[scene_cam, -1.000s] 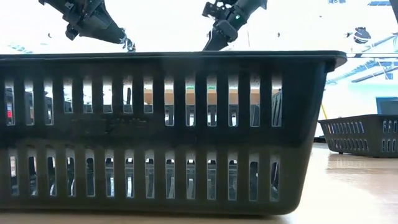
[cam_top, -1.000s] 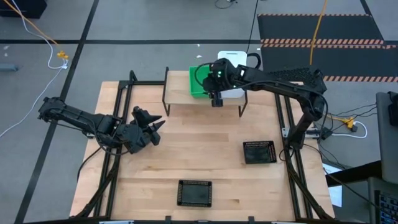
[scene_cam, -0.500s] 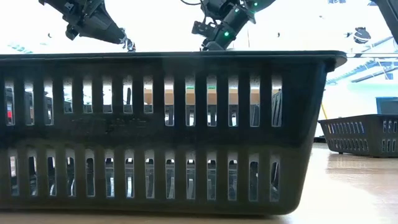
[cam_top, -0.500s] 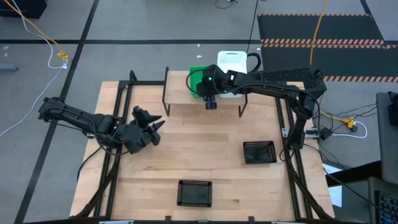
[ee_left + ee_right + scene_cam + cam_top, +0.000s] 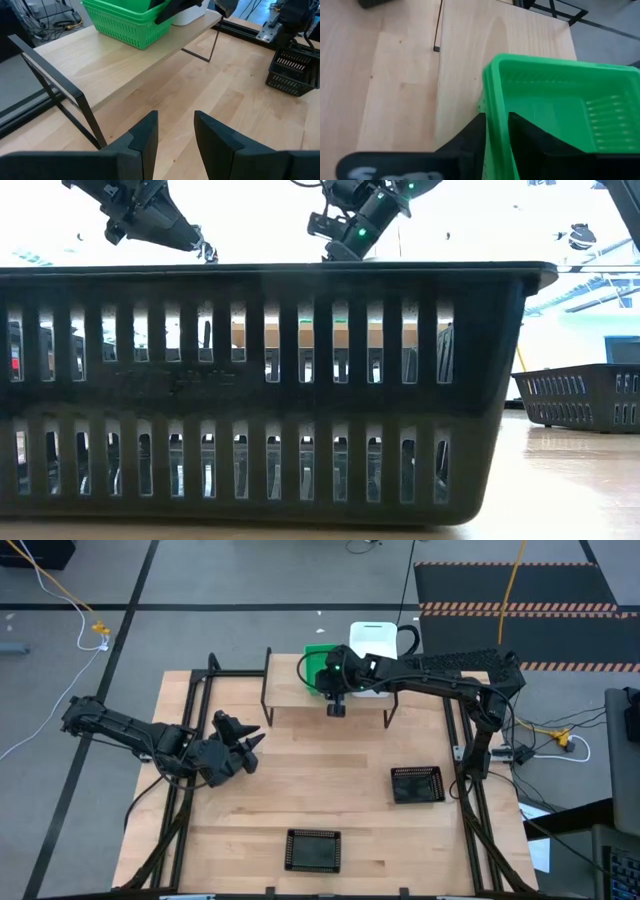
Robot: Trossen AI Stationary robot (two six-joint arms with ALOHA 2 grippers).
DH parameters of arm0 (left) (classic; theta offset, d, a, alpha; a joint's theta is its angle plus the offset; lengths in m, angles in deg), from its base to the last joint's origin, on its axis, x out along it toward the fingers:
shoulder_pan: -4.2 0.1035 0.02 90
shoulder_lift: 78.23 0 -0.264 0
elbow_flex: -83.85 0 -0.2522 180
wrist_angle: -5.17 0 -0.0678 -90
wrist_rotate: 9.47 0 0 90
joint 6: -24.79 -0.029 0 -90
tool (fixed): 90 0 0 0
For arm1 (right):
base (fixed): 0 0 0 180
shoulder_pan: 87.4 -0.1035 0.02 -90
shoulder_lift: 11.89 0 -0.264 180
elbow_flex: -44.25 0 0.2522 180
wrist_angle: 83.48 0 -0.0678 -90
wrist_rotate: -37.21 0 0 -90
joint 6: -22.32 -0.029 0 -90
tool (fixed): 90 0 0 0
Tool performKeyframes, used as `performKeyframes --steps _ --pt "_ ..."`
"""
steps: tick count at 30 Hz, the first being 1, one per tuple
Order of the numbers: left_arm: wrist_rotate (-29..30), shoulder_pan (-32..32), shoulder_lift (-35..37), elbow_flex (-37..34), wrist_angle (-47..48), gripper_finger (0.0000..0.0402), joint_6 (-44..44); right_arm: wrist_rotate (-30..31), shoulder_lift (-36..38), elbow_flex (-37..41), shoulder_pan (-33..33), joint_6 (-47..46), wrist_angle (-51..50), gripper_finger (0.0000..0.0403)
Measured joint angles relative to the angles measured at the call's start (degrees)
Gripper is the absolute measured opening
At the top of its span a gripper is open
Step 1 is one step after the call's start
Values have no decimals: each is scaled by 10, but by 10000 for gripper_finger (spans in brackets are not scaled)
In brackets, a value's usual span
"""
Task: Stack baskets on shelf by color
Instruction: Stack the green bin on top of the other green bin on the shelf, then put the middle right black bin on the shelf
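Note:
A bright green mesh basket (image 5: pixel 316 666) sits on the light-wood shelf (image 5: pixel 288 690), with a white basket (image 5: pixel 376 638) to its right. My right gripper (image 5: pixel 496 120) reaches in from the right and is shut on the green basket (image 5: pixel 560 100). The left wrist view shows that basket (image 5: pixel 127 22) with its bottom on the shelf board (image 5: pixel 110 57). My left gripper (image 5: pixel 175 117) hangs open and holds nothing, above the table's left half (image 5: pixel 245 735). Two black mesh baskets (image 5: pixel 417 783) (image 5: pixel 313 849) stand on the tabletop. My right gripper pinches the green basket's near-side wall at its rim (image 5: pixel 492 97). One finger (image 5: pixel 470 137) is outside the wall and the other (image 5: pixel 527 132) is inside the basket. The fingers slant down from the table's right and lie along the rim. The basket looks level on the shelf.
The shelf's left third (image 5: pixel 470 45) is bare wood. In the low view one black basket (image 5: pixel 270 390) fills the foreground, hiding most of the shelf, and the other (image 5: pixel 580 395) stands to the right. Black frame rails (image 5: pixel 190 710) run along the table's sides.
My right gripper has moved down and a little toward the table's left edge, onto the near side of the green basket. It rolled slightly on the way and has kept still for the last half second.

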Motion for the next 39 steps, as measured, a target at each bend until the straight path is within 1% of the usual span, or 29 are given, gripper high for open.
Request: performKeyframes --steps 12,17,18,25,30,34,39 --pt "0 0 0 0 1 127 -1 4 0 0 -22 -37 11 60" --pt "0 0 0 0 4 127 1 59 0 0 -33 -37 16 54" --pt "0 0 0 0 4 127 1 63 0 0 -33 -36 15 53" --pt "0 0 0 0 4 127 3 60 0 0 -33 -35 -2 52" --pt "0 0 0 0 4 127 3 59 0 0 -36 -30 5 53" --pt "0 0 0 0 4 127 3 59 14 0 -39 -15 15 72" --pt "-1 -1 0 0 8 127 3 58 49 0 -43 -5 16 123"
